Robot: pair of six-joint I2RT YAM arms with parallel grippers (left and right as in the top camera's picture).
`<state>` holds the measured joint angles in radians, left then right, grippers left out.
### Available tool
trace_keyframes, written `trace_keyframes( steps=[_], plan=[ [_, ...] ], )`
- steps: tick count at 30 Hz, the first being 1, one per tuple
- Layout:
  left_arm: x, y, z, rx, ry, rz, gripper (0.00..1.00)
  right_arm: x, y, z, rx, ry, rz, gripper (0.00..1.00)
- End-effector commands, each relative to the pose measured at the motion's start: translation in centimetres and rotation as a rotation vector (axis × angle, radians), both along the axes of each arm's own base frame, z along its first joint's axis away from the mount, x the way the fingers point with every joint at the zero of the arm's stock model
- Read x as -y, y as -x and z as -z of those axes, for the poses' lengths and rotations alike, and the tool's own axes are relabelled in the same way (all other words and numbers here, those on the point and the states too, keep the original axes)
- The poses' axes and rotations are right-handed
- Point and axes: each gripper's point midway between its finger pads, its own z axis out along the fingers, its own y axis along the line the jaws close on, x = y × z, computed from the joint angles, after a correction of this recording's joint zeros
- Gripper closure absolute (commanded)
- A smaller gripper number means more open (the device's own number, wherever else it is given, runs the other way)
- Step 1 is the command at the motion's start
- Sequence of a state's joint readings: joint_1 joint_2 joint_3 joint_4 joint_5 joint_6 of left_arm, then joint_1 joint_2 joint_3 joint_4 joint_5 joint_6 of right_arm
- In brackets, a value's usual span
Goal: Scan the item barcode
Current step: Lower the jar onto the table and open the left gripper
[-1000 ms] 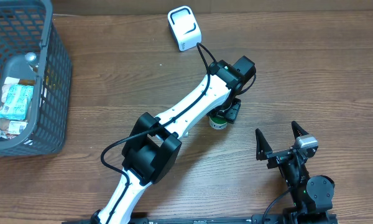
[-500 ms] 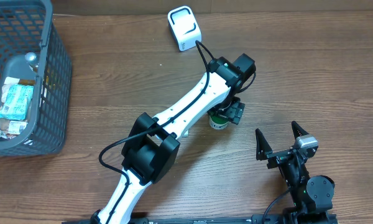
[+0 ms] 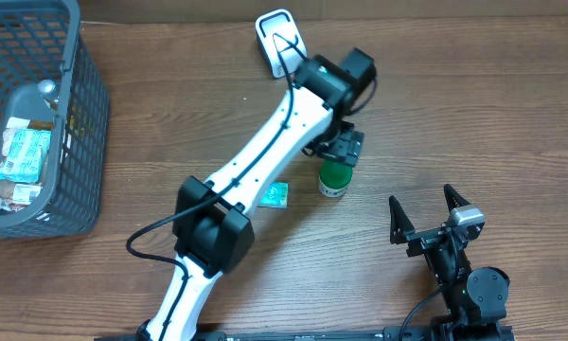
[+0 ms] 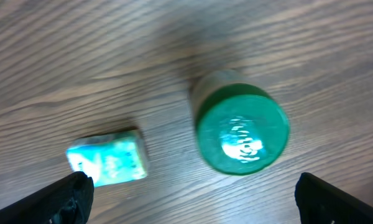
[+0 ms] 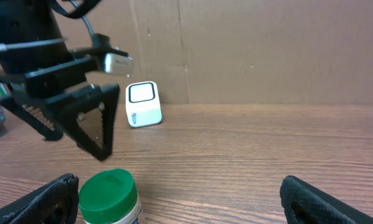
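Note:
A small white jar with a green lid (image 3: 333,178) stands upright on the wooden table. In the left wrist view its lid (image 4: 242,129) shows from above, and in the right wrist view the jar (image 5: 109,194) is at the lower left. My left gripper (image 3: 341,147) hangs open just behind and above the jar, with nothing between its fingers (image 5: 93,124). The white scanner (image 3: 280,43) sits at the back of the table, partly behind the left arm, and shows as a white box (image 5: 143,104). My right gripper (image 3: 424,210) rests open at the front right. No barcode shows.
A small teal packet (image 3: 275,194) lies flat left of the jar, and shows again (image 4: 107,160) in the left wrist view. A grey basket (image 3: 80,114) with several packets stands at the far left. A cardboard wall (image 5: 267,50) closes the back.
My left gripper has opened wide, let go of the jar and moved back toward the scanner. The jar stays upright on the table. The teal packet has come into view.

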<state>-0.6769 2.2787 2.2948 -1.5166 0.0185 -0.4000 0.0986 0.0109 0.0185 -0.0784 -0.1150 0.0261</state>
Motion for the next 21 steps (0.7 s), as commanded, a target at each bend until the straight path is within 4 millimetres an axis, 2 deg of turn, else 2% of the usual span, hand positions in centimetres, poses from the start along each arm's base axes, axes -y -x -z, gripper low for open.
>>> trace_keyframes(
  steps=[1, 9, 16, 21],
  plan=[
    [-1.8, -1.4, -2.4, 0.041, 0.028, -0.047, 0.00, 0.3, -0.1, 0.2, 0.002, 0.001, 0.013, 0.00],
    [-6.4, -2.7, -2.2, -0.007, -0.008, -0.149, 0.00, 0.3, -0.1, 0.2, 0.002, 0.001, 0.013, 0.00],
    [-9.2, -3.9, -2.2, -0.016, -0.015, -0.216, 0.01, 0.3, -0.1, 0.2, 0.001, 0.001, 0.013, 0.00],
    [-10.8, -3.9, -2.2, -0.037, -0.030, -0.191, 0.00, 0.3, -0.1, 0.2, 0.002, 0.001, 0.013, 0.00]
  ],
)
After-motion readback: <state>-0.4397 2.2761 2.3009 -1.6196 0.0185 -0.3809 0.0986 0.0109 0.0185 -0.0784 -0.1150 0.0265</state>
